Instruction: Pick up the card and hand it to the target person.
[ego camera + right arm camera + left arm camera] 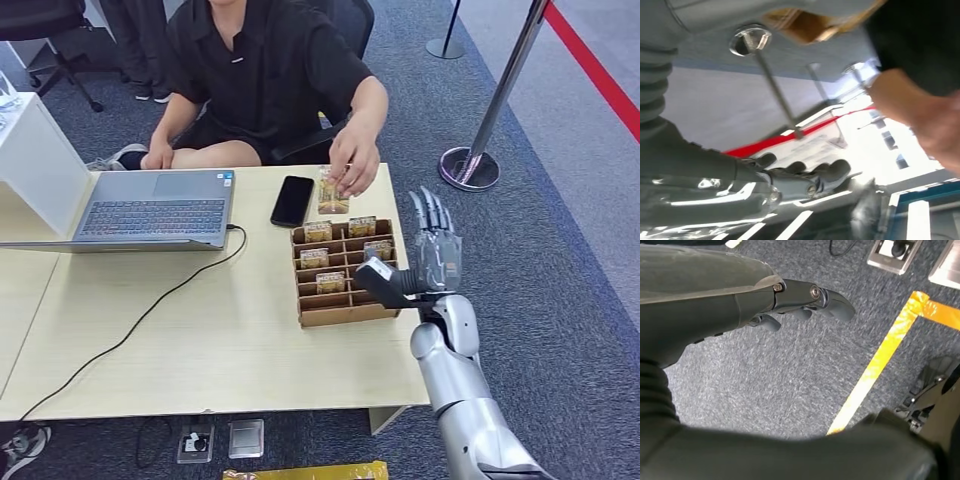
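**Card in the person's hand, robot hands empty**

On the pale table (189, 340) you are seeing a person's hand (356, 160) gripping the card (332, 192) just behind the cardboard tray (343, 312). Your right hand (434, 250) is hovering beside the tray, fingers spread, empty. Your left hand (791, 297) is hanging over carpet, fingers loosely extended, holding nothing.

Office space: laptop (155, 207) on pale desk (211, 330), grey carpet (558, 290), stanchion (483, 130).
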Robot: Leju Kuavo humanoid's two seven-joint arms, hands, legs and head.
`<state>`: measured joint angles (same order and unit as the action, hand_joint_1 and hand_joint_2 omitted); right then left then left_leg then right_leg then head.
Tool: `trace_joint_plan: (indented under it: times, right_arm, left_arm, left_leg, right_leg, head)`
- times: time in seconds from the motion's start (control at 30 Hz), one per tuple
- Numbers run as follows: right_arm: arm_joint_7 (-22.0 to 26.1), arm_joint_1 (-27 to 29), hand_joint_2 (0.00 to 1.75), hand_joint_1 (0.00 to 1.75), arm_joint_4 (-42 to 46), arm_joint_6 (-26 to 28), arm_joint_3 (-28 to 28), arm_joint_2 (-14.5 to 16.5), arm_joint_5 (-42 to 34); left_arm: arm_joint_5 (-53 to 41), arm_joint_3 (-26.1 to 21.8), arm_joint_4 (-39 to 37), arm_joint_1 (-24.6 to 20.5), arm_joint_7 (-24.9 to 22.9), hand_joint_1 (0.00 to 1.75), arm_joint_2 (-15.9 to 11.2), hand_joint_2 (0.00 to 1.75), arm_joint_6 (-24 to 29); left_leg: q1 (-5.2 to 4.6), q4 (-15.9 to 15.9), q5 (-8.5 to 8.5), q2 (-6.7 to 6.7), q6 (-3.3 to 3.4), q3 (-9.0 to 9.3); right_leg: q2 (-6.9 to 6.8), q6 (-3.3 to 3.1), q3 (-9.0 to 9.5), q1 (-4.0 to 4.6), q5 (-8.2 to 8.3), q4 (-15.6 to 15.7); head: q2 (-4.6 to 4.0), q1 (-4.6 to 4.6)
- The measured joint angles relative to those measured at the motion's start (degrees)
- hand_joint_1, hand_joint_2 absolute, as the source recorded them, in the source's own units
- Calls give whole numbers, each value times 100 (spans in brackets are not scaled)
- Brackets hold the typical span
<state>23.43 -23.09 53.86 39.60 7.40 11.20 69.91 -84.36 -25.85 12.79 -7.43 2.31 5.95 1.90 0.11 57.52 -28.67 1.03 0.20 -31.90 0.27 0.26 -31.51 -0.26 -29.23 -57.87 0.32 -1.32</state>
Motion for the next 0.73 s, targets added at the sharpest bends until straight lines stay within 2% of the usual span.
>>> trace_joint_plan:
  times: [0.2,0.3,0.43,0.63,0.7,0.73]
  right_arm:
    - [-475,208,0,0,-945,2,1487,-310,187]
    - [-867,365,0,0,-1498,2,2068,-480,356]
    - [-1390,604,0,0,-2258,2,2630,-678,439]
    - [-1751,918,0,0,-3137,-12,3161,-882,298]
    - [-1860,1012,0,84,-3338,-72,3275,-915,265]
    - [-1886,1035,0,112,-3384,-93,3300,-921,262]
  left_arm:
    - [46,-38,-2,114,-133,0,0,0,86]
    - [58,-73,-2,141,-147,0,1,0,115]
    - [60,-96,-2,146,-148,0,2,0,138]
    - [-9,-97,-2,125,-164,0,4,0,50]
    - [-48,-97,-2,102,-170,10,5,0,3]
    - [-56,-97,-2,96,-170,13,5,0,-7]
  left_leg:
    - [0,0,-1,4,0,-3]
    - [0,0,-3,3,-1,-4]
    - [0,-2,-4,3,-1,-5]
    - [0,-4,-4,0,-1,-4]
    - [0,-4,-4,-1,-1,-4]
    - [0,-4,-4,-1,-1,-3]
  right_leg:
    - [-4,0,-1,0,-1,4]
    - [-3,0,-3,0,-1,4]
    - [-2,0,-4,0,-1,5]
    - [-1,0,-4,0,-2,4]
    - [-1,0,-4,0,-1,4]
    - [-1,0,-4,0,-1,4]
  head:
    - [0,-3]
    - [-1,-5]
    - [0,1]
    - [0,3]
    - [1,1]
    - [1,1]
